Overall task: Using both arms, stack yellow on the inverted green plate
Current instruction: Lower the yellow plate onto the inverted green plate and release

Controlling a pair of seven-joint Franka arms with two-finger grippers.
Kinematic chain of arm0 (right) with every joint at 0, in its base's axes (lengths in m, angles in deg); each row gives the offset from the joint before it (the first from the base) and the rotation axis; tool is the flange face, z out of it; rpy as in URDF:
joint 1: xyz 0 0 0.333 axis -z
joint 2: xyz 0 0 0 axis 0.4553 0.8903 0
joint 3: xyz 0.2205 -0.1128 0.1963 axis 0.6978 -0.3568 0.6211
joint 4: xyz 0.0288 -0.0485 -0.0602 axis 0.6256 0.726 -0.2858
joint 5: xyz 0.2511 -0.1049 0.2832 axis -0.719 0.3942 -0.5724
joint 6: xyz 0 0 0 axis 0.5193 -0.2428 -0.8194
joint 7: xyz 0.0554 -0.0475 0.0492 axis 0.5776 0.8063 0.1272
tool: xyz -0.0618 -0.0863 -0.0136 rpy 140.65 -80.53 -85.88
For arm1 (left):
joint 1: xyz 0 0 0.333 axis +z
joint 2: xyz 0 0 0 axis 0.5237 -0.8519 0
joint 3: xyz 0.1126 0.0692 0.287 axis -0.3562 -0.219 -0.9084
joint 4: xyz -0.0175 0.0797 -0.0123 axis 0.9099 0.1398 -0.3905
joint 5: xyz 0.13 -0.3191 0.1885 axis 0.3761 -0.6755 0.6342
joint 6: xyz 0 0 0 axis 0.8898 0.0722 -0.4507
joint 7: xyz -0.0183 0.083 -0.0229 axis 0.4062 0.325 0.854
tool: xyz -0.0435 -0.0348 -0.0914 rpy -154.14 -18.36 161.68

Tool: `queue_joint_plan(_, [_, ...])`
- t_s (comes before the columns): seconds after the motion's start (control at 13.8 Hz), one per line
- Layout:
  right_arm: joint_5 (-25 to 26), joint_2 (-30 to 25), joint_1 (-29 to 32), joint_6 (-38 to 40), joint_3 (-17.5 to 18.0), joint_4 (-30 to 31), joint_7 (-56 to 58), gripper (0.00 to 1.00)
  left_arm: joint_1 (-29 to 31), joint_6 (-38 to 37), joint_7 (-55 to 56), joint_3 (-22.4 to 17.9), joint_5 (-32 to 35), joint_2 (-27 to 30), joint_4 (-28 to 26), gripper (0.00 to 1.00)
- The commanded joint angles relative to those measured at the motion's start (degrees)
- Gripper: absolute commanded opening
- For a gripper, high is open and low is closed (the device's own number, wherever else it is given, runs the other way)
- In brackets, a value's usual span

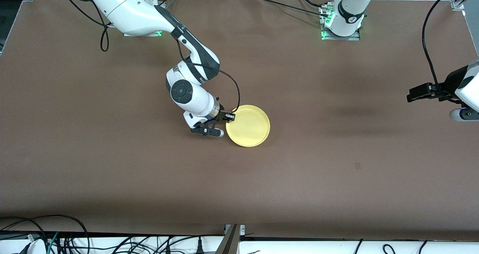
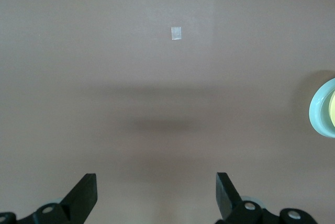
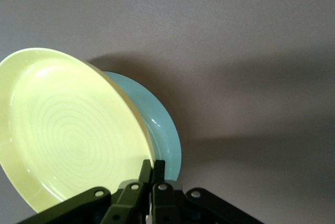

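The yellow plate (image 1: 249,126) is sitting hollow side up over the green plate (image 3: 166,135) near the worktop's (image 1: 336,171) middle, its rim tilting up at the right arm's end. The right gripper (image 1: 229,116) is pinching that yellow rim, fingers (image 3: 145,174) nearly closed. Above the worktop's left-arm end, the left gripper (image 2: 157,192) is waiting, fingers wide apart, holding nothing.

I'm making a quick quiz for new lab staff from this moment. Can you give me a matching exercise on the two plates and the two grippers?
Column 1:
1. yellow plate
2. green plate
3. right gripper
4. left gripper

Column 2:
A. open over bare table
B. pinched at its rim
C. lying under the other plate
D. shut on a rim

Pairs: 1-B, 2-C, 3-D, 4-A
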Motion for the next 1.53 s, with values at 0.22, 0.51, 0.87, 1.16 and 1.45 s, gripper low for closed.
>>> queue_joint_plan(0.22, [0.99, 0.35, -1.58, -1.61, -0.26, 1.13, -0.52, 0.00, 0.33, -0.20, -1.10, -0.03, -0.53, 0.02, 0.14, 1.00])
queue_joint_plan(0.51, [0.99, 0.88, -1.85, -1.80, -0.26, 1.40, -0.43, 0.00, 0.33, -0.20, -1.19, -0.03, -0.62, 0.02, 0.22, 1.00])
queue_joint_plan(0.87, [1.43, -3.41, -1.58, 3.00, -2.36, 0.96, -0.25, 1.00, 0.33, -0.20, -1.19, -0.03, -0.62, 0.02, 0.22, 1.00])
queue_joint_plan(1.16, [1.87, -13.33, -1.41, 14.68, -7.89, 0.52, 0.36, 1.00, 0.33, -0.20, -1.19, -0.03, -0.70, -0.06, 0.22, 1.00])
queue_joint_plan(1.45, [1.70, -22.83, -1.23, 26.04, -18.43, 0.43, 14.45, 1.00, 0.33, -0.29, -1.19, -0.03, -0.70, -0.06, 0.22, 1.00])
